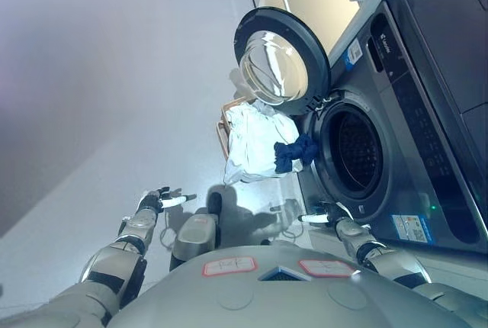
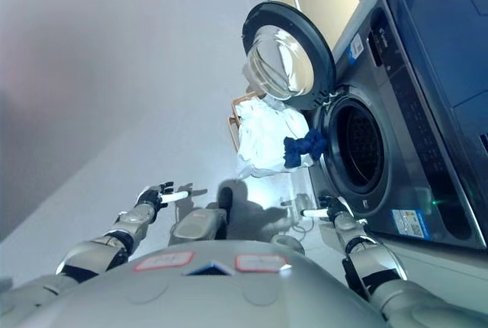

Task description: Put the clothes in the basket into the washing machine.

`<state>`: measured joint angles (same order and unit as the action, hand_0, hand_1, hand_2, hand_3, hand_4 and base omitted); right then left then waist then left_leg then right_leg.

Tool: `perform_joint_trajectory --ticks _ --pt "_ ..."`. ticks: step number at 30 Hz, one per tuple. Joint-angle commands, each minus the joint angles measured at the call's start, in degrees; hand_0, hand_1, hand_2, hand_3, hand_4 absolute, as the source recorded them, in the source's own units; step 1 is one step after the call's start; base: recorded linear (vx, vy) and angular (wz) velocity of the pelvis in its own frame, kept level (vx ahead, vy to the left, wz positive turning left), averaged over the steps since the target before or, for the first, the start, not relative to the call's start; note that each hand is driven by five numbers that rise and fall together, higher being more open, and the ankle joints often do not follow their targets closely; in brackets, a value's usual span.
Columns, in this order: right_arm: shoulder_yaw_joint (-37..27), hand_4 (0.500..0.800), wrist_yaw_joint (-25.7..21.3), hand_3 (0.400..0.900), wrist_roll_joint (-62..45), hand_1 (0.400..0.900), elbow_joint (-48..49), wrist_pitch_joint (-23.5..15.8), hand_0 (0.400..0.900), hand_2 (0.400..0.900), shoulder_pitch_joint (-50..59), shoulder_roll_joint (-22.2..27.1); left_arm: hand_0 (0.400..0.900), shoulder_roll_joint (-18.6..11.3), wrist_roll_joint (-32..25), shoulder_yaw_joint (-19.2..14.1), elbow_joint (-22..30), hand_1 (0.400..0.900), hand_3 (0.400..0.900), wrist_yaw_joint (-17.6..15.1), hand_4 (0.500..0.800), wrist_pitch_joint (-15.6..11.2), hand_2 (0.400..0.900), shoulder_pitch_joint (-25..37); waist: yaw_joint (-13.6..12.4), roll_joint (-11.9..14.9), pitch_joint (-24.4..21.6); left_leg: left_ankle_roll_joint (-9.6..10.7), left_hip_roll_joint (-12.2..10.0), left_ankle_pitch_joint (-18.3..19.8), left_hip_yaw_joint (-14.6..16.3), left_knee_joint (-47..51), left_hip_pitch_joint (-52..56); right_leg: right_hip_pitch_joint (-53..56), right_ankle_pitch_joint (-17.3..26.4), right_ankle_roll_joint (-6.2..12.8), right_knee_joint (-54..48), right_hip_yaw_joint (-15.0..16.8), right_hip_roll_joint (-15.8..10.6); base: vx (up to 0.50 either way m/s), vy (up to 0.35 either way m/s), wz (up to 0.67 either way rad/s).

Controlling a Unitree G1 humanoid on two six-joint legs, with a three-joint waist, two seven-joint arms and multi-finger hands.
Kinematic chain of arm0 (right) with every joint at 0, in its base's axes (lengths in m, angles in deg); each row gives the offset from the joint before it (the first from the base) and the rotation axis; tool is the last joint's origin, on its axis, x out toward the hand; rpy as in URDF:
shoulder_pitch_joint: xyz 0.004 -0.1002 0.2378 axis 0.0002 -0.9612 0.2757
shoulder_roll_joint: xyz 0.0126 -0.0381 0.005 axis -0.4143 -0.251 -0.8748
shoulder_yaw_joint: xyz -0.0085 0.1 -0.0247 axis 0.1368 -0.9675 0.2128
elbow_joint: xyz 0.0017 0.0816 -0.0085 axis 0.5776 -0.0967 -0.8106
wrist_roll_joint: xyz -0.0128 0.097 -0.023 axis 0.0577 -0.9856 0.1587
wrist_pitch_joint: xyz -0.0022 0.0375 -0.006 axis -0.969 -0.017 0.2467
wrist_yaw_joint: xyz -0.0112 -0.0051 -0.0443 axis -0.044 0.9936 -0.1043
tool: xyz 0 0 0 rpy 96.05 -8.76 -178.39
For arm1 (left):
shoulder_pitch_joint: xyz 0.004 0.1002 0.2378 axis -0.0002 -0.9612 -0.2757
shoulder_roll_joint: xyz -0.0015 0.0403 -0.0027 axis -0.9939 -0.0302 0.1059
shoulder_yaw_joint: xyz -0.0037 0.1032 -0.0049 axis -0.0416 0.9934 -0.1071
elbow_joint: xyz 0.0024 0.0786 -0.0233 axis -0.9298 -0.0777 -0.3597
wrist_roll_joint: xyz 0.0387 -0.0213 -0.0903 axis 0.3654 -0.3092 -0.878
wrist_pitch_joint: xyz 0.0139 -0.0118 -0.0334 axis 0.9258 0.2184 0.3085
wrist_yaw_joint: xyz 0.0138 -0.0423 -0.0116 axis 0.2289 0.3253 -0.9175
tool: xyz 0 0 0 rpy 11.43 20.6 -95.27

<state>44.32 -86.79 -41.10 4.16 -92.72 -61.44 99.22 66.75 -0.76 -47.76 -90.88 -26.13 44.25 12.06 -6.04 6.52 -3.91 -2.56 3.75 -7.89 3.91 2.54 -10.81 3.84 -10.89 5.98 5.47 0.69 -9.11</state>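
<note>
Here, the left hand [image 1: 156,200] is held out low over the pale floor [image 1: 114,99], well apart from everything else. Its fingers [image 1: 175,201] are straight and loosely spread, and they hold nothing.

Further right, the basket [image 1: 226,126] stands on the floor just in front of the washing machine [image 1: 427,152]. Only a strip of its brown rim shows, because a white cloth [image 1: 255,141] is heaped over it and hangs down its side. A dark blue garment [image 1: 293,152] lies on the right edge of that heap, bunched up and right beside the lower rim of the machine's round opening. Whether it touches the rim cannot be told.

Above the basket, the round door [image 1: 278,57] of the machine stands swung wide open, its glass bowl catching the light. To the right of the clothes is the dark drum [image 1: 358,152]; nothing can be made out inside it.

Lower right, the right hand [image 1: 326,213] sits close to the machine's front, just beneath the opening and near the lower end of the basket. Its fingers [image 2: 313,211] are stretched out, a white tip pointing toward the basket, and it grips nothing. It is clear of the clothes.
</note>
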Motion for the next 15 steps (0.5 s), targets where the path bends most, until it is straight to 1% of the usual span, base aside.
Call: perform_joint_trajectory --ticks 1,2,3,5,6,7,8,9,10,11,13,15 --pt "-1.9 0.800 -1.1 0.900 -0.3 0.900 3.0 -1.1 0.900 0.900 -0.6 2.4 0.900 -1.3 0.7 -1.0 -0.5 0.900 0.900 -0.7 0.800 -2.7 0.900 3.1 -0.1 0.5 -0.8 2.7 -1.3 5.1 -1.6 -6.7 -4.5 2.6 28.4 6.20 1.4 3.4 -7.2 0.11 0.143 -0.01" --pt "-2.0 0.800 -1.1 0.900 -0.6 0.900 3.0 -1.2 0.900 0.900 -0.5 2.5 0.900 -1.2 0.7 -0.9 -0.4 0.900 0.900 -0.7 0.800 -2.7 0.900 3.2 0.2 0.1 -0.5 2.2 -0.7 5.3 -1.8 -6.5 -3.8 1.7 29.5 5.65 4.0 4.4 -6.7 0.14 0.223 0.09" --pt "-2.1 0.800 -1.1 0.900 -0.6 0.900 3.1 -1.2 0.900 0.900 -0.5 2.7 0.900 -1.1 0.5 -0.9 -0.4 0.900 0.900 -0.5 0.800 -2.5 0.900 3.3 0.9 -0.7 0.2 1.2 -0.1 5.7 -2.5 -6.2 -2.8 0.1 30.6 4.76 8.6 5.9 -5.7 0.11 0.216 0.27" --pt "-2.3 0.800 -1.2 0.900 -0.8 0.900 2.4 -1.5 0.900 0.900 -0.4 3.0 0.900 -0.8 0.4 -0.8 -0.6 0.900 0.900 -0.2 0.800 -2.3 0.900 3.9 2.5 -2.8 1.9 0.0 0.2 6.1 -4.4 -5.4 0.2 -3.4 30.1 2.52 17.4 8.0 -2.3 0.12 0.204 0.38" --pt "-2.3 0.800 -1.2 0.900 -0.8 0.900 2.4 -1.5 0.900 0.900 -0.4 3.0 0.900 -0.8 0.4 -0.8 -0.6 0.900 0.900 -0.2 0.800 -2.3 0.900 3.9 2.5 -2.7 2.1 0.0 0.3 6.1 -4.4 -5.4 0.3 -3.4 29.9 2.49 17.6 8.0 -2.3 0.11 0.160 0.32" --pt "-2.4 0.800 -1.2 0.900 -0.9 0.900 2.3 -1.5 0.900 0.900 -0.5 2.9 0.900 -0.8 0.4 -0.7 -0.6 0.900 0.900 -0.1 0.800 -2.1 0.900 4.2 3.3 -3.6 3.1 -0.4 0.2 6.3 -5.1 -4.9 2.0 -4.7 28.8 1.55 21.6 8.5 -0.8 0.11 0.157 0.24" --pt "-2.5 0.800 -1.4 0.900 -1.2 0.900 2.1 -1.5 0.900 0.900 -0.8 2.9 0.900 -0.8 0.4 -0.5 -0.7 0.900 0.900 0.0 0.800 -2.0 0.900 4.3 4.0 -4.5 4.0 -0.8 0.1 6.6 -5.7 -4.6 3.9 -6.9 27.2 0.74 25.2 8.1 0.0 0.17 0.230 0.37" --pt "-2.8 0.800 -1.5 0.900 -1.3 0.900 2.3 -1.5 0.900 0.900 -1.4 2.8 0.900 -0.7 0.6 0.1 -0.5 0.900 0.900 0.2 0.800 -1.9 0.900 4.3 4.6 -5.3 4.7 -0.9 -0.1 6.8 -6.2 -4.3 5.3 -9.1 25.1 0.00 27.6 6.8 0.1 0.20 0.217 0.41" --pt "-3.1 0.800 -1.6 0.900 -1.5 0.900 2.3 -1.6 0.900 0.900 -2.0 2.9 0.900 -0.7 0.8 0.4 -0.1 0.900 0.900 0.3 0.800 -1.9 0.900 4.4 5.1 -6.0 5.3 -0.9 -0.2 7.3 -6.6 -4.1 6.8 -11.7 21.8 -1.03 27.7 5.0 -0.4 0.22 0.171 0.49" --pt "-3.5 0.800 -1.6 0.900 -1.6 0.900 2.2 -1.6 0.900 0.900 -2.5 2.8 0.900 -0.7 0.8 0.7 -0.2 0.900 0.900 0.2 0.800 -1.9 0.900 4.6 5.7 -6.2 6.0 -0.8 0.1 7.7 -7.2 -4.3 8.1 -13.1 19.8 -1.55 26.1 3.4 -0.6 0.22 0.121 0.46" --pt "-4.3 0.800 -1.7 0.900 -1.7 0.900 1.3 -1.7 0.900 0.900 -3.3 2.8 0.900 -0.5 1.3 0.9 -0.7 0.900 0.900 0.4 0.800 -2.0 0.900 4.6 6.7 -6.3 6.9 -0.3 0.3 8.7 -7.7 -4.1 10.3 -14.9 17.4 -1.35 21.1 0.7 -1.9 0.21 0.020 0.34" --pt "-5.0 0.800 -1.7 0.900 -1.6 0.900 1.1 -1.7 0.900 0.900 -3.7 2.7 0.900 -0.3 1.3 1.0 -1.2 0.900 0.900 0.4 0.800 -2.2 0.900 4.4 7.8 -5.4 7.4 0.4 0.9 9.7 -8.0 -3.6 12.1 -15.4 19.5 0.37 12.6 0.0 -3.4 0.21 -0.060 0.25"
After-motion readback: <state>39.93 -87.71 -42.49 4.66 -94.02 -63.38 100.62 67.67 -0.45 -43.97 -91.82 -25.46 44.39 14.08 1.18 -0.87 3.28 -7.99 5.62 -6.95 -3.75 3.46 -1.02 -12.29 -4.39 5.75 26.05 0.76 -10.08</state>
